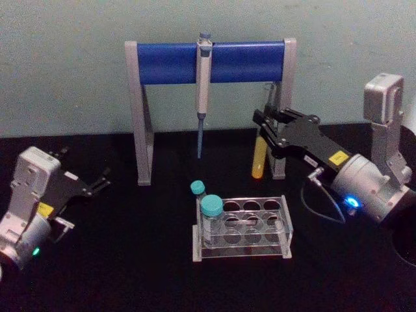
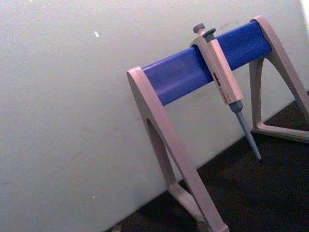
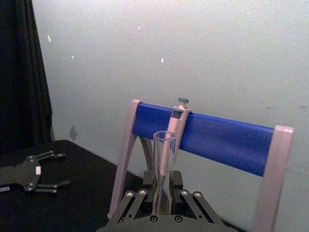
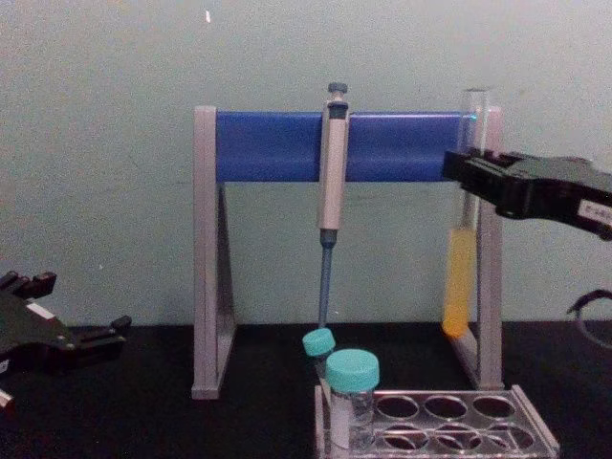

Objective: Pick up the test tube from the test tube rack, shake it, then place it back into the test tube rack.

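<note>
Since shaking calls for free space on every side, the tube (image 1: 259, 159) is held in the air, well above the table (image 1: 130, 273) and behind the rack (image 1: 287, 229), close in front of the right leg of the stand (image 1: 214, 62). It is clamped by its upper part between the fingers of the right gripper (image 1: 268, 138), which reaches in from the right. The grip is set above the yellow liquid, so the contents can be seen and the open mouth is left pointing up. The tube is carried about upright, which is judged a sensible hold for a capless vessel, guarding against a spill. Most of the rack's holes are left empty for the return, while two vials (image 1: 211, 209) are seated at its left end. The pipette (image 1: 202, 84) is hung from the stand, apart from the tube. The left gripper (image 1: 88, 164) is parked low at the table's left, fingers apart and holding nothing, well clear of the work.
</note>
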